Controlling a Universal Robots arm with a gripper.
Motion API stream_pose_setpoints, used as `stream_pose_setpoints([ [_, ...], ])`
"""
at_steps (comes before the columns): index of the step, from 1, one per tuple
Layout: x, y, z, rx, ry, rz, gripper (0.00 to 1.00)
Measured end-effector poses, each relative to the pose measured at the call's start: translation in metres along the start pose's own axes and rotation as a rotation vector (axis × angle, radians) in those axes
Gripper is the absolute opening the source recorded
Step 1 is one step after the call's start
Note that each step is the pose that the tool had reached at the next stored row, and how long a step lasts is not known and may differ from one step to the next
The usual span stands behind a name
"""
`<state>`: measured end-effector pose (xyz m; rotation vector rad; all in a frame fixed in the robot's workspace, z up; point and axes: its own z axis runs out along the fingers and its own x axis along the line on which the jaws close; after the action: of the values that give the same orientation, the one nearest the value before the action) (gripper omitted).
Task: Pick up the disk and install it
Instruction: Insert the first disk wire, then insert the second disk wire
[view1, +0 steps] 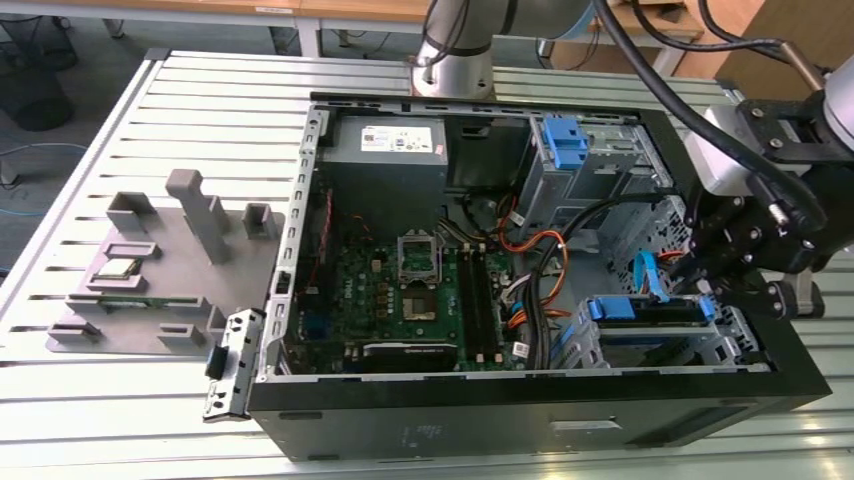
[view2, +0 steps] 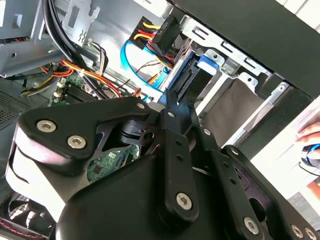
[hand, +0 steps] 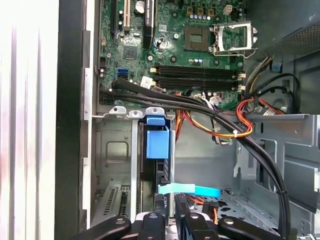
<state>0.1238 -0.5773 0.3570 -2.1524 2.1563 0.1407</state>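
Observation:
The disk (view1: 647, 310) sits in the lower drive bay of the open computer case (view1: 534, 420), toward the exterior view's right, its blue rail facing up. In the first wrist view the disk (hand: 163, 172) stands edge-on in the bay behind a blue tab. My gripper (view1: 694, 275) hangs just above the bay at the disk's outer end. In both wrist views the gripper (hand: 170, 202) (view2: 175, 100) has its fingers drawn close together on the end of the disk (view2: 192, 75).
Black and orange cables (hand: 210, 112) run across beside the bay, and a blue ribbon (hand: 190, 190) crosses near the fingers. The motherboard (view1: 414, 290) and a grey power supply (view1: 387, 140) fill the case. Another blue bracket (view1: 567, 140) sits in the upper bay. A grey fixture (view1: 160, 260) stands outside.

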Motion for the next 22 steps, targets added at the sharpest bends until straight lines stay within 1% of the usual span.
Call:
stream_pose_setpoints([
  [4, -0.0006, 0.0000, -0.0050, -0.0001, -0.0001, 0.000, 0.23],
  [22, -0.0010, 0.0000, -0.0075, 0.0000, -0.0011, 0.000, 0.23],
])
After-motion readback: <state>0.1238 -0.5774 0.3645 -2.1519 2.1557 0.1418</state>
